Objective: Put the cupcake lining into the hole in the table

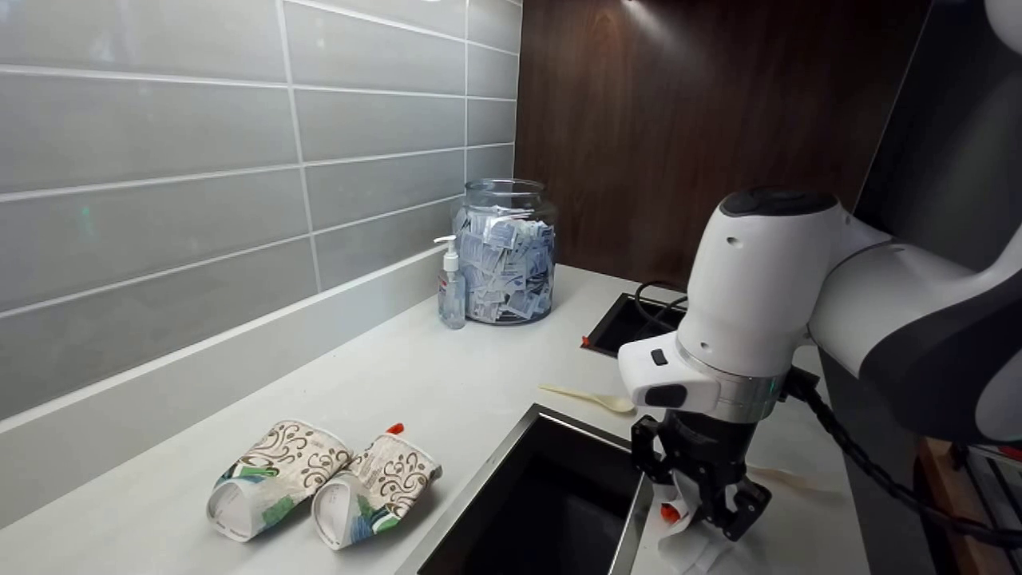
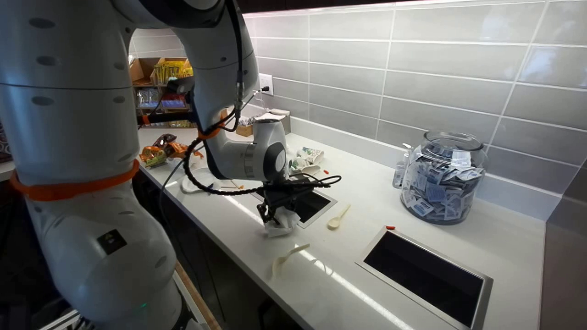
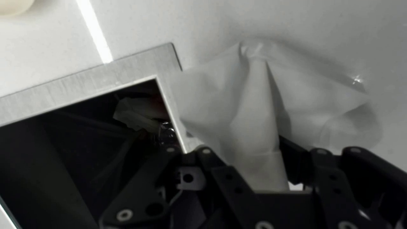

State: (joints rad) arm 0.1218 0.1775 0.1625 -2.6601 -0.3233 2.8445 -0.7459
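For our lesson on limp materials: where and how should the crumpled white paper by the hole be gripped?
Pinch the raised middle fold of the white paper from above with the gripper straddling it. That ridge appears to stand up, giving two sides to squeeze; the outer flaps look flatter, one overlapping the hole's rim, so are likely harder to pinch.

White counter [image 1: 383,375] with spoons [image 2: 335,223], jar [image 1: 511,195]
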